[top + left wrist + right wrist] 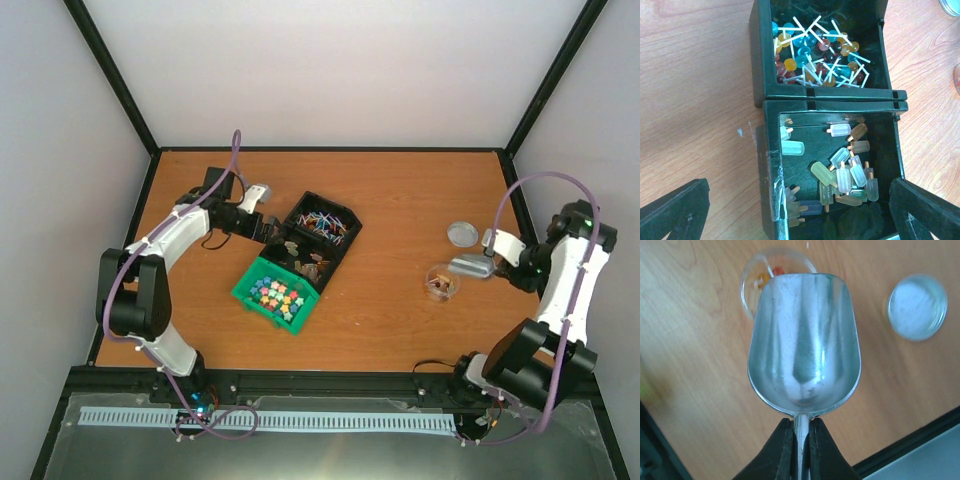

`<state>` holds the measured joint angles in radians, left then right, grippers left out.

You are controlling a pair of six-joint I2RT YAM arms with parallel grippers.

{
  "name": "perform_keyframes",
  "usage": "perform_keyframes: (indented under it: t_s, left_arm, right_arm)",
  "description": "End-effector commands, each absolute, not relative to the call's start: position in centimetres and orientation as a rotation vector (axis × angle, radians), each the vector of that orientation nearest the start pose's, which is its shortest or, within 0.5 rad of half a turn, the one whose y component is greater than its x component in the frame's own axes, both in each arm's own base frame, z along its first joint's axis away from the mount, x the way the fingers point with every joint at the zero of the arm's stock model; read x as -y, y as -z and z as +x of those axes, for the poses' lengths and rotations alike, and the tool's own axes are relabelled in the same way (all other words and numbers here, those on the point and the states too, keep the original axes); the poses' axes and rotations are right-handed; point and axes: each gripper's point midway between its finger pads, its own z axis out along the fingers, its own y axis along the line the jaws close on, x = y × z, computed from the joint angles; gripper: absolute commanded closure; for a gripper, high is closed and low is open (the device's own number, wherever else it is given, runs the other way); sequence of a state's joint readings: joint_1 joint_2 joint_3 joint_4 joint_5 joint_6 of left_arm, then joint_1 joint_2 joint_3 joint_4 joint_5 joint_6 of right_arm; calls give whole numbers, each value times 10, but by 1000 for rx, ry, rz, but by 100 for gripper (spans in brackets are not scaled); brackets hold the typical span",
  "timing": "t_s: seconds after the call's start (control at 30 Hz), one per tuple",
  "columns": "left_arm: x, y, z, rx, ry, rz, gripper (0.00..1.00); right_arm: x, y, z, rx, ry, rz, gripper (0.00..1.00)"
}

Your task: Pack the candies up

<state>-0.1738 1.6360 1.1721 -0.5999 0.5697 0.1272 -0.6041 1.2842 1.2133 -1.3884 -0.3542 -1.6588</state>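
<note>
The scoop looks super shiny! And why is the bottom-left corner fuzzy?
Right wrist view: light glints off the scoop, leaving pale streaks in its bowl; the bottom-left corner is out of focus, only dark and green smears. Top external view: the scoop looks small and dull, no glare.

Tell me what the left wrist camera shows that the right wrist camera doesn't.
Only the left wrist: a black plastic box of colourful round lollipops, a second black box of pale ice-lolly-shaped sweets, and the open left claw. Only the right wrist: the right claw shut on an empty silver metal scoop, a clear round cup holding a few small candies, and a clear round lid. Both: the brown wooden table.
</note>
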Motion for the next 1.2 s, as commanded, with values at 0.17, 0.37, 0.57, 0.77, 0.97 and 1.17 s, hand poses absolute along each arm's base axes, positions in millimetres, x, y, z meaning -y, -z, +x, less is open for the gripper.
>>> perform_keyframes:
  t_s: [0.17, 0.37, 0.57, 0.77, 0.97, 1.17]
  left_arm:
    - [160, -123, 379, -2502, 778, 566, 0]
    - [162, -109, 389, -2528, 783, 566, 3]
    - [168, -101, 397, -2543, 821, 570, 12]
    - [181, -94, 383, -2565, 834, 611, 19]
    - [194, -87, 363, -2586, 799, 647, 23]
    - [203, -86, 344, -2621, 844, 619, 25]
  right_arm:
    - [-11, -210, 289, -2350, -148, -1293, 97]
    - [-84, -219, 331, -2339, -187, -1283, 97]
    - [-140, -202, 354, -2366, -173, -1350, 97]
    - [-173, -188, 369, -2385, -95, -1412, 97]
    - [-186, -169, 372, -2456, -61, -1461, 97]
    - [-193, -155, 369, -2494, -29, -1522, 97]
